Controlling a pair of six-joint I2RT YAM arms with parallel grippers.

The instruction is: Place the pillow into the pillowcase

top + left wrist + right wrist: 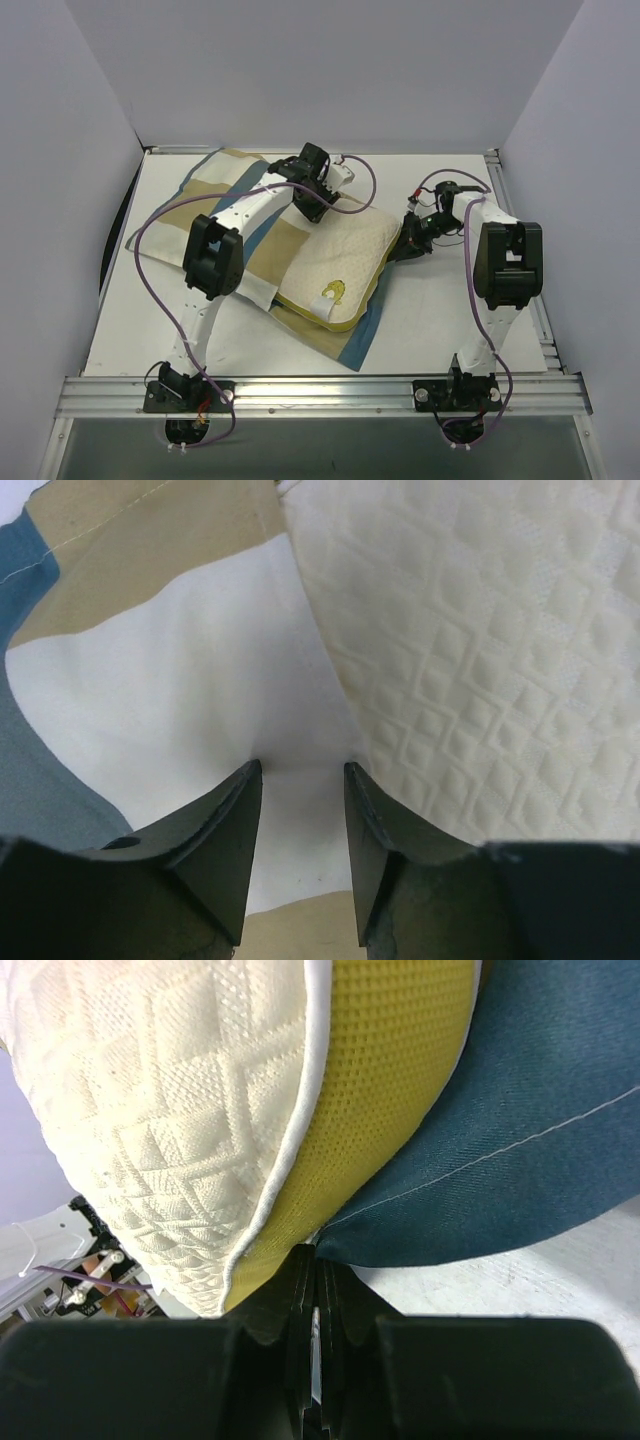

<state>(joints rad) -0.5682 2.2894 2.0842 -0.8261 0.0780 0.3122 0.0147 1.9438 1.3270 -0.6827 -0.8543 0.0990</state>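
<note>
The pillow (345,260) lies partly inside the pillowcase (225,195) on the worktop (440,320). The right hand (317,1258) is clenched on a blue edge of the case, right by the pillow's yellow side. If it tugs hard, the thin cloth could slip out and the opening would flop shut. The left hand (302,770) has its fingers apart, pushing on white cloth beside the pillow; that could pin the case. One end looks tucked in, the yellow end sticks out
</note>
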